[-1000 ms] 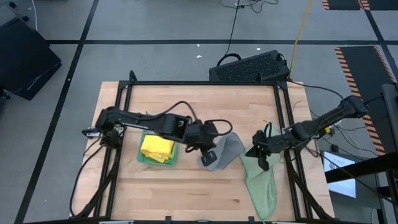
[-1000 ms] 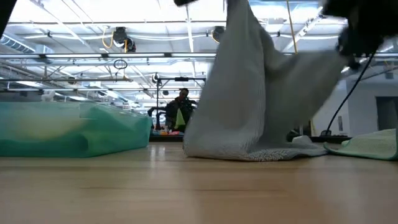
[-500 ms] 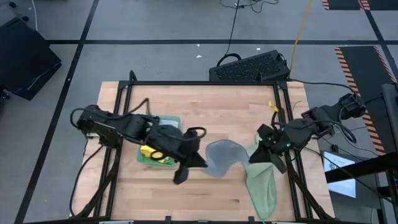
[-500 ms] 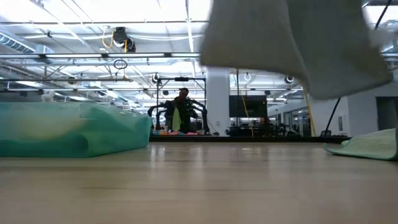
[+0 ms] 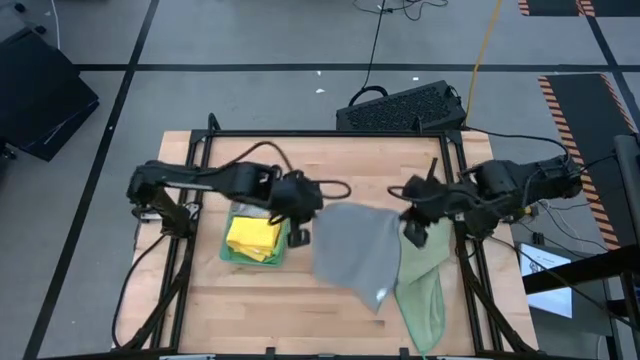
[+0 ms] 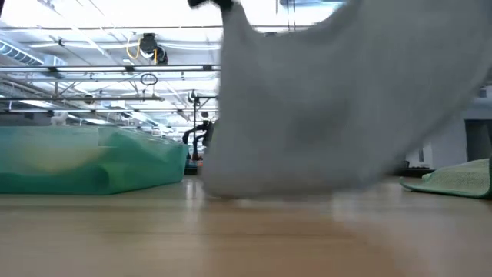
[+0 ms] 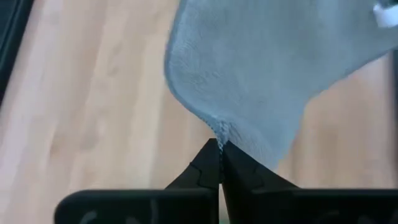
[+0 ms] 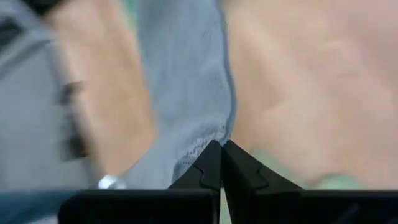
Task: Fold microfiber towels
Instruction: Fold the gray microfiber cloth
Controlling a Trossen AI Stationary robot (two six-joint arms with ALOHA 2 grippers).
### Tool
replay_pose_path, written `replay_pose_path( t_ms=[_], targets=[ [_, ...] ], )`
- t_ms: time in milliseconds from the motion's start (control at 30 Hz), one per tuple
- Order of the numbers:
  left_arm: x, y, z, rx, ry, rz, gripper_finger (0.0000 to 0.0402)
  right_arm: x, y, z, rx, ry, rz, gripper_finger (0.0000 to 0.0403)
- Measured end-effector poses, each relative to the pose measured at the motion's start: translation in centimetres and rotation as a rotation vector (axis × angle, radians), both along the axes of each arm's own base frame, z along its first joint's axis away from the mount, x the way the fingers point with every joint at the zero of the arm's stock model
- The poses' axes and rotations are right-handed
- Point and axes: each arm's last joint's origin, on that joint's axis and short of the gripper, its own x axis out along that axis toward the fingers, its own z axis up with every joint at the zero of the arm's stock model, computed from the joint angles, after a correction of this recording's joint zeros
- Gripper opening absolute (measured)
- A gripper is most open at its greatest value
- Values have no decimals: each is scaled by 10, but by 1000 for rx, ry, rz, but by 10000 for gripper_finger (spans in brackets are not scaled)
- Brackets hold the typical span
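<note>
A grey towel (image 5: pixel 355 255) hangs spread out between my two grippers over the middle of the table. My left gripper (image 5: pixel 300 212) is shut on its left top corner and my right gripper (image 5: pixel 412 218) on its right top corner. The towel fills the middle and upper right of the low view (image 6: pixel 338 108). Its lower edge (image 6: pixel 231 191) reaches about table height; I cannot tell whether it touches. A pale sage towel (image 5: pixel 425 290) lies flat at the right, partly under the grey one. A folded yellow towel (image 5: pixel 252 236) lies in a green bin (image 5: pixel 232 256) at the left. My left gripper pinches the grey towel's corner edge (image 7: pixel 217 127) between its two shut fingers. The cloth spreads away from the fingertips and hangs below them. I cannot tell whether it is one layer or several. My right gripper pinches the grey towel's hemmed edge (image 8: pixel 214 135) between its two shut fingers, at the corner opposite the left gripper's. The cloth hangs down and away from the fingertips, drawn out toward the left gripper.
The teal-green bin (image 6: pixel 84 158) shows at the left of the low view, the sage towel's edge (image 6: pixel 461 178) at its right. A black frame (image 5: pixel 200 150) borders the wooden table (image 5: pixel 330 170). Bare wood lies at the far and near middle.
Both grippers have risen and gone toward the far edge with the grey towel, moving apart. The towel, hanging down to the table a second ago, was lifted clear and is now spread out wide between them, its lower part swinging toward the near edge.
</note>
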Motion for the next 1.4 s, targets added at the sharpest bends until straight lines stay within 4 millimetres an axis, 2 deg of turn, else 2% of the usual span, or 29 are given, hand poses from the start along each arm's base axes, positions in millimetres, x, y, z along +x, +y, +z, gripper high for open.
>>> replay_pose_path(
  t_ms=[167, 367, 567, 767, 900, 1067, 1200, 1400],
  targets=[
    [11, 40, -48, 7, 44, 73, 4, 8, -41, -29, -213, 113, -43, 0],
    [12, 93, -88, 20, 34, 189, 9, 10, -98, -85, -309, 277, -54, 0],
    [10, 138, -109, 25, -81, 240, 6, 5, -143, -131, -254, 218, -4, 0],
    [1, 167, -116, 30, -104, 323, 4, -6, -171, -155, -193, 122, -2, 0],
    [-2, 175, -116, -15, -116, 318, 8, -14, -181, -157, -136, 75, -7, 0],
    [-1, 167, -117, -83, -98, 261, 4, -17, -185, -156, -91, 24, 32, 0],
    [-2, 155, -121, -95, -33, 229, 7, -17, -181, -162, -32, 0, 57, 0],
    [0, 139, -123, -126, 1, 177, 7, -21, -166, -185, 129, 23, 61, 0]
  ],
)
